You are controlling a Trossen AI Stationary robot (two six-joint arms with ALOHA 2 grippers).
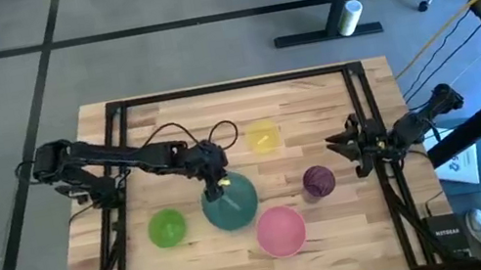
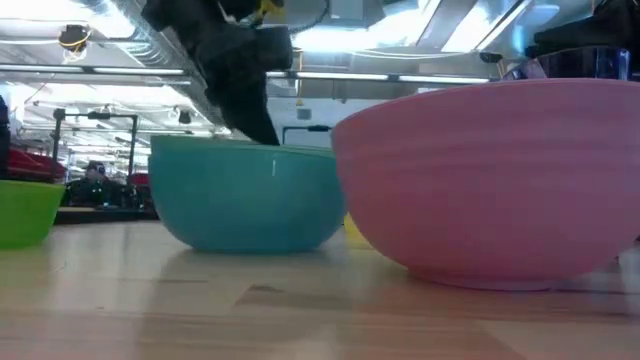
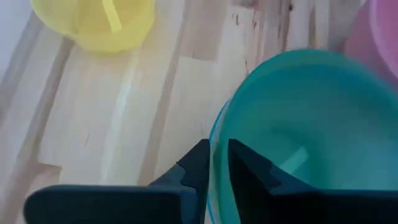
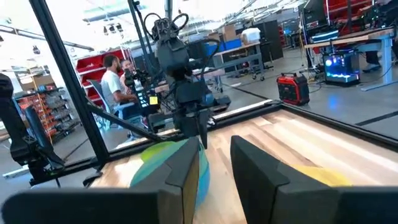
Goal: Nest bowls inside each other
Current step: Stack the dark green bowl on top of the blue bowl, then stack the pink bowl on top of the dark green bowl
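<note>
Left gripper (image 3: 212, 163) pinches teal bowl (image 1: 231, 202) rim, mid-desk. Right gripper (image 1: 342, 148) waits at right edge, seemingly parted, empty.

Lighting: bright and even across all views, supplied by overhead ceiling strips that blow out to white glare at the top of the low view. Shadows: soft and short beneath the teal-green bowl (image 2: 250, 200) and pink bowl (image 2: 490, 180). Focus: low view soft overall, the near table (image 2: 300, 310) edge blurred; left wrist view hazy, the yellow bowl (image 3: 93, 22) washed pale. Right wrist view: the background is sharper than its own blurred fingers.
</note>
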